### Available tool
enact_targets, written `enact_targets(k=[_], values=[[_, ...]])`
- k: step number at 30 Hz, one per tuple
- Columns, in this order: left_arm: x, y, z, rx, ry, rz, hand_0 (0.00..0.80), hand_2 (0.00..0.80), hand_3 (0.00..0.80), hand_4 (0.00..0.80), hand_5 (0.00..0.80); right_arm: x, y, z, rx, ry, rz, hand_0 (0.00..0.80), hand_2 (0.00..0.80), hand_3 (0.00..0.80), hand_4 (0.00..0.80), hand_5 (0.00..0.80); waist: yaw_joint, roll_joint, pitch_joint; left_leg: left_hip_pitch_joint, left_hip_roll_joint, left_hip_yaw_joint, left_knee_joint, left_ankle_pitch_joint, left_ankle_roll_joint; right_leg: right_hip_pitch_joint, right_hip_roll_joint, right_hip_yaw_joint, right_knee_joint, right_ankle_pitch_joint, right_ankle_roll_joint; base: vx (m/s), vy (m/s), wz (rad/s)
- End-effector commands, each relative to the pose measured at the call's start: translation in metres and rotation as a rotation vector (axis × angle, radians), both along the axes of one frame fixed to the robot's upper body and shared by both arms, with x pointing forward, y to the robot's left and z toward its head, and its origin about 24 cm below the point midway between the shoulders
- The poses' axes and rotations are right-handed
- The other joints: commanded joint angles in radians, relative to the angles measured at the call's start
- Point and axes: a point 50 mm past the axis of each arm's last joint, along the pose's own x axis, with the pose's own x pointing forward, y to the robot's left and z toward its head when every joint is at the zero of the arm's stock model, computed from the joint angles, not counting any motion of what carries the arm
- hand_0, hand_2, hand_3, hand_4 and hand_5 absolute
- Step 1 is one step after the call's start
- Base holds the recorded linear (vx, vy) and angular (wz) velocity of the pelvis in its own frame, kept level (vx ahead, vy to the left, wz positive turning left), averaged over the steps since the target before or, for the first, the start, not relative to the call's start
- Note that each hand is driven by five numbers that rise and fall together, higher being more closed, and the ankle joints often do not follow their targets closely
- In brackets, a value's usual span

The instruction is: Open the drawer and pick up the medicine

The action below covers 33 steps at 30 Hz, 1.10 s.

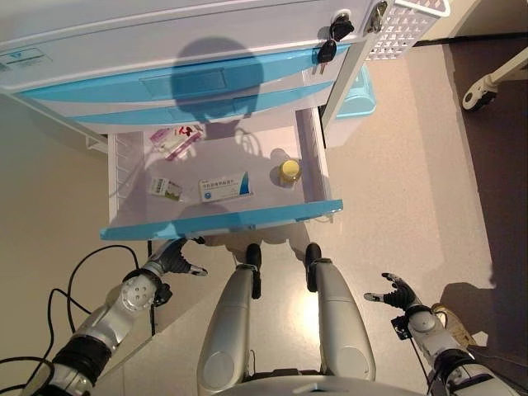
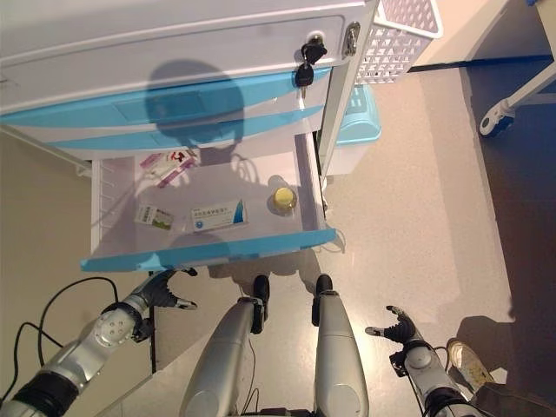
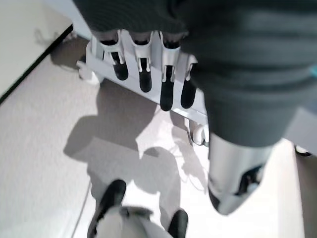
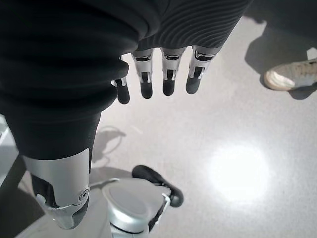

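Note:
The cart's lowest drawer [image 1: 223, 223] with a blue front stands pulled open. Inside lie a white and blue medicine box [image 1: 225, 188], a small white and green box [image 1: 165, 189], a pink and white packet [image 1: 175, 140] at the back, and a yellow-capped bottle [image 1: 289, 172] at the right. My left hand [image 1: 175, 259] hangs open below the drawer's front left corner, holding nothing; its fingers [image 3: 144, 69] are straight. My right hand [image 1: 398, 292] is open and empty low at the right, over the floor; its fingers [image 4: 168, 74] are straight.
The white cart [image 1: 165, 49] has closed blue drawers above and keys [image 1: 333, 37] in a lock. A white mesh basket [image 1: 404, 25] hangs on its right side. A blue bin [image 1: 361, 92] stands beside it. A person's shoe [image 1: 456, 324] shows at the right. A caster [image 1: 474, 97] is at far right.

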Motion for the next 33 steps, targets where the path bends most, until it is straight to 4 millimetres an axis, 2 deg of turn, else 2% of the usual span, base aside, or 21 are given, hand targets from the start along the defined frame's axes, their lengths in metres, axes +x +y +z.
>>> enact_targets(k=[1,3,8,16,18,24,33], values=[[0.017,0.020,0.034,0.026,-0.179,0.089,0.000,0.000,0.000,0.000,0.000,-0.025,-0.014,-0.008,-0.014,0.062,-0.043,0.000,0.000,0.000,0.000,0.000,-0.023,0.003,-0.066,0.034,-0.036,0.022,-0.051,-0.025,0.065,0.023,-0.007,-0.009,-0.127,0.120,0.021,0.024,0.000,-0.03],[0.023,0.025,0.045,0.027,-0.219,0.113,0.000,0.000,0.000,0.000,0.000,-0.030,-0.016,-0.010,-0.008,0.072,-0.051,0.000,0.000,0.000,0.000,0.000,-0.025,0.002,-0.073,0.036,-0.034,0.024,-0.061,-0.023,0.064,0.024,-0.005,-0.009,-0.141,0.125,0.024,0.036,-0.006,-0.06],[0.028,0.030,0.052,0.025,-0.253,0.143,0.000,0.000,0.000,0.000,0.000,-0.033,-0.017,-0.011,-0.003,0.081,-0.067,0.000,0.000,0.000,0.000,0.000,-0.027,0.003,-0.083,0.036,-0.031,0.026,-0.069,-0.022,0.064,0.022,-0.004,-0.008,-0.150,0.127,0.025,0.021,0.000,-0.02],[0.045,0.057,0.087,0.094,-0.371,0.253,0.000,0.000,0.000,0.000,0.000,-0.040,-0.019,-0.013,-0.002,0.098,-0.078,0.000,0.000,0.000,0.000,0.000,-0.039,-0.006,-0.105,0.023,-0.019,0.037,-0.072,-0.023,0.062,0.006,0.010,0.007,-0.168,0.139,0.028,0.023,0.001,-0.03],[0.047,0.058,0.092,0.092,-0.397,0.265,0.000,0.000,0.000,0.000,0.000,-0.042,-0.018,-0.015,0.000,0.101,-0.079,0.000,0.000,0.000,0.000,0.000,-0.040,-0.008,-0.106,0.021,-0.017,0.039,-0.071,-0.024,0.062,0.005,0.011,0.008,-0.170,0.140,0.030,0.014,-0.003,-0.07],[0.058,0.068,0.105,0.114,-0.550,0.406,0.000,0.000,0.000,0.000,0.000,-0.043,-0.007,-0.019,0.011,0.094,-0.066,0.000,0.000,0.000,0.000,0.000,-0.051,-0.026,-0.109,0.019,-0.013,0.040,-0.073,-0.023,0.059,0.003,0.014,0.011,-0.173,0.140,0.029,0.013,-0.007,-0.04],[0.067,0.074,0.134,0.166,-0.691,0.465,0.000,0.000,0.000,0.000,0.000,-0.041,0.005,-0.023,0.024,0.080,-0.042,0.000,0.000,0.000,0.000,0.000,-0.057,-0.045,-0.113,0.015,-0.007,0.041,-0.075,-0.022,0.055,0.005,0.016,0.012,-0.187,0.151,0.032,0.001,0.000,0.00]])
